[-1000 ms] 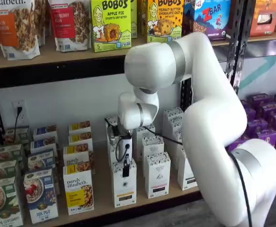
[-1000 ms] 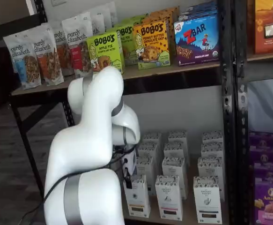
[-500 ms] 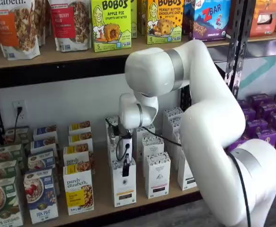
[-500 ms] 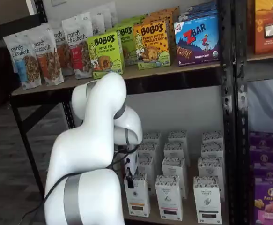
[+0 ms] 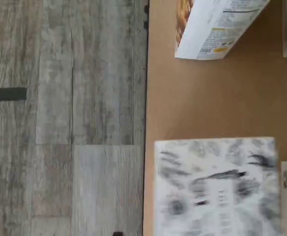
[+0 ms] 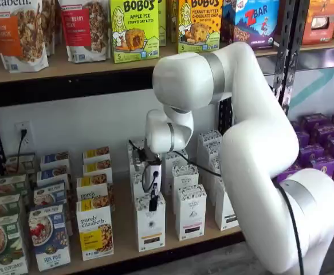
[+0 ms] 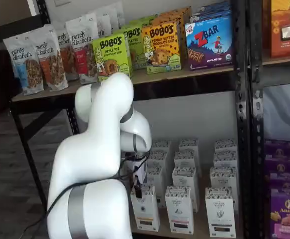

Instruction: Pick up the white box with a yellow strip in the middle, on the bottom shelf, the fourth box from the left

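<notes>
The white box [image 6: 150, 224] stands at the front of the bottom shelf [image 6: 121, 232], a tall narrow carton with a speckled top band and a thin yellowish strip low on its front. It also shows in a shelf view [image 7: 145, 208]. My gripper [image 6: 153, 201] hangs right at the box's top front edge, and its white body, a black finger and a cable show. It sits at the box's top left corner in a shelf view [image 7: 137, 191]. No gap or grip can be made out. The wrist view shows the box's blurred speckled top [image 5: 214, 187] close below.
A purely elizabeth box [image 6: 95, 230] stands just left of the white box, also in the wrist view [image 5: 214, 24]. A white carton with a black strip [image 6: 190, 212] stands just right. More cartons stand behind. The shelf's front edge [image 5: 146, 98] borders grey floor [image 5: 64, 118].
The arm's upper joints have shifted slightly to the right and the gripper has edged a little with them. The white box has not moved.
</notes>
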Robot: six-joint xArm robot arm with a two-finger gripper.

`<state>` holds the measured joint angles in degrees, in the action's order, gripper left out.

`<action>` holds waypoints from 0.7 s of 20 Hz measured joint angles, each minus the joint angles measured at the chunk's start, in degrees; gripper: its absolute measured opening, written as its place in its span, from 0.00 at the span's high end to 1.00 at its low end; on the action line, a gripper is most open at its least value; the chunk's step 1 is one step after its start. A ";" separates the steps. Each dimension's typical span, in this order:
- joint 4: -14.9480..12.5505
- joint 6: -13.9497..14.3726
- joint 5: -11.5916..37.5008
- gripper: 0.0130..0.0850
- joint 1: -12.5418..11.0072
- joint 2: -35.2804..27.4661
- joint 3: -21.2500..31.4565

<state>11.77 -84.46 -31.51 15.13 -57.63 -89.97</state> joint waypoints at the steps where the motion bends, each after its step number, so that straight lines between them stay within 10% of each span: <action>1: -0.13 0.10 0.05 0.00 0.00 0.26 0.35; 14: -1.80 1.91 0.62 0.00 0.48 -1.32 -0.42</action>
<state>9.97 -82.55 -30.89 15.61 -58.96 -90.38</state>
